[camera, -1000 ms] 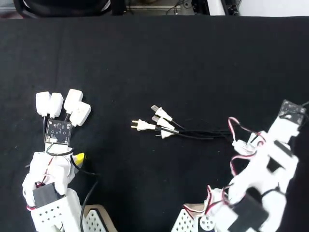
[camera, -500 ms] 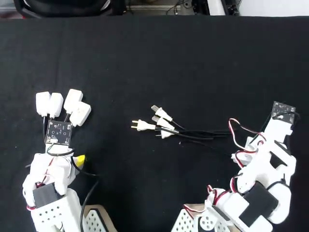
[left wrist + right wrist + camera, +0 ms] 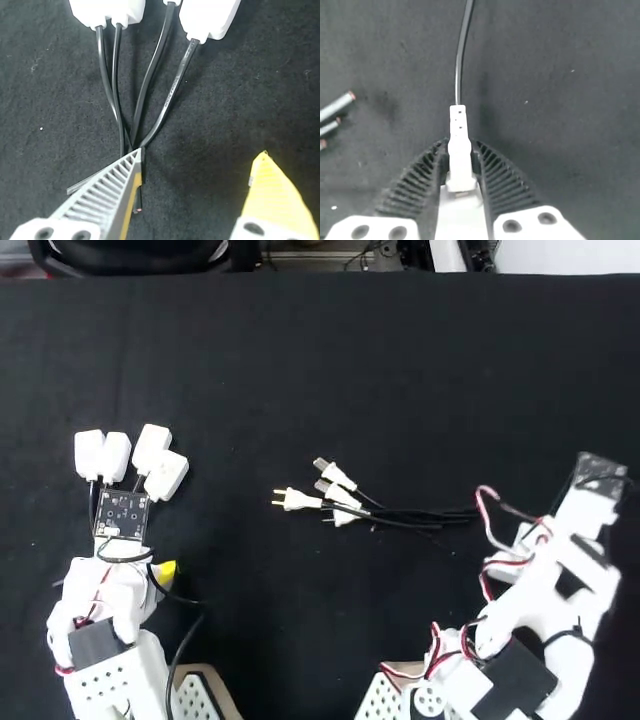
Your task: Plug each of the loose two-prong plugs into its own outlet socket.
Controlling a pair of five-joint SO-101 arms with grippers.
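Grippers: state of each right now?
Left gripper: jaws open, holding nothing.
Right gripper: jaws shut on a white connector with a black cable.

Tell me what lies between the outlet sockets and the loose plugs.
That stretch is bare black table, in the high view, from the outlet sockets to the loose plugs.

Right arm [image 3: 560, 580] swings back toward the tabletop's right edge, after leaning in toward the plugs [image 3: 330, 495] half a second ago. Its top board [image 3: 600, 477] now sits nearer that edge and slightly lower.
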